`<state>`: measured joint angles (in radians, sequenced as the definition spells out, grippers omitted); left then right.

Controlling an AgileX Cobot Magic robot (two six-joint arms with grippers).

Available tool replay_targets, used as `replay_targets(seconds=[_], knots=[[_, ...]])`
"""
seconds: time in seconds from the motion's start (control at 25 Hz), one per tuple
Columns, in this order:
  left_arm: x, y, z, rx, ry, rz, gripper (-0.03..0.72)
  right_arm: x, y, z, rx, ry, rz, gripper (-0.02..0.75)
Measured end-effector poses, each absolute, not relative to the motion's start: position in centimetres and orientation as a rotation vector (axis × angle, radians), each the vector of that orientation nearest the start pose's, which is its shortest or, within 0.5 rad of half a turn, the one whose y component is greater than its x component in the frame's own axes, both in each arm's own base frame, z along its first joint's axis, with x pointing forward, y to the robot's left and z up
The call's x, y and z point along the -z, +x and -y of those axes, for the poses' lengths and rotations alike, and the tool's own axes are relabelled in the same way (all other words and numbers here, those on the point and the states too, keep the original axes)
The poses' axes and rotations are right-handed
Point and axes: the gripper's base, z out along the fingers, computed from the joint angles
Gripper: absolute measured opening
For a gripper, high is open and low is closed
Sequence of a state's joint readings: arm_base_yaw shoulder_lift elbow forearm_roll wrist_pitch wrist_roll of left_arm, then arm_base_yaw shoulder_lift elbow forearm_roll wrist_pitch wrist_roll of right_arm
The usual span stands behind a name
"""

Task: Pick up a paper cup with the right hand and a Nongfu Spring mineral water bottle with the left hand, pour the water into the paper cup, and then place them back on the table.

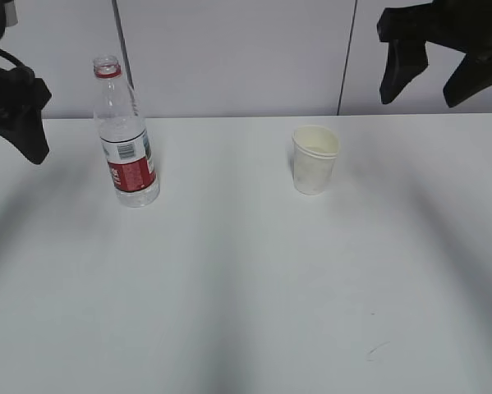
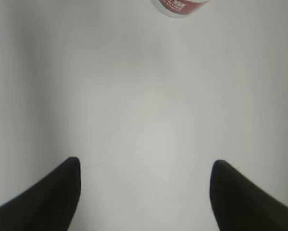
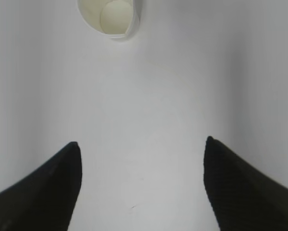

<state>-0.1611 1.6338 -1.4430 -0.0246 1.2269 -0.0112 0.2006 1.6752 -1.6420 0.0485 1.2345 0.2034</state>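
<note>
Both grippers' jaws spread, holding nothing; bottle (image 1: 126,135), seemingly uncapped, and cup (image 1: 314,158) upright.

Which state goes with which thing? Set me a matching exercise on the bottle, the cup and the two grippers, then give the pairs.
Column one:
1. Nongfu Spring mineral water bottle
2. paper cup
3. left gripper
4. right gripper

Column two:
A. open, above the table, with the cup's mouth at the top of its wrist view
B. upright, uncapped, on the left side of the table
C. open, with only a red label edge at the top of its wrist view
D. upright on the table, right of the bottle, held by nothing

Pairs: 1-B, 2-D, 3-C, 4-A
</note>
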Motion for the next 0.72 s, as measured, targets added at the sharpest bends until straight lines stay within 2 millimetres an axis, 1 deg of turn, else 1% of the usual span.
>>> replay_targets(seconds=[0.24,0.32,0.44,0.52,0.64,0.72], knots=[[-30.9,32.6,5.5,0.075,0.137,-2.907,0.51,-34.6,34.4,-7.5,-0.173,-0.012,-2.784,0.589],[-30.9,32.5,5.6,0.082,0.133,-2.907,0.51,-34.1,33.9,-7.4,-0.166,-0.022,-2.804,0.589],[-31.3,32.3,5.5,0.085,0.131,-2.896,0.51,-33.1,32.2,-7.0,-0.153,-0.039,-2.85,0.589],[-31.9,31.7,5.4,0.087,0.129,-2.877,0.51,-32.5,30.6,-6.7,-0.144,-0.051,-2.879,0.589],[-32.8,29.7,5.0,0.066,0.132,-2.854,0.51,-32.4,27.8,-6.1,-0.14,-0.064,-2.891,0.589],[-33.2,27.8,4.5,0.048,0.136,-2.843,0.51,-32.3,26.0,-5.8,-0.138,-0.07,-2.895,0.589]])
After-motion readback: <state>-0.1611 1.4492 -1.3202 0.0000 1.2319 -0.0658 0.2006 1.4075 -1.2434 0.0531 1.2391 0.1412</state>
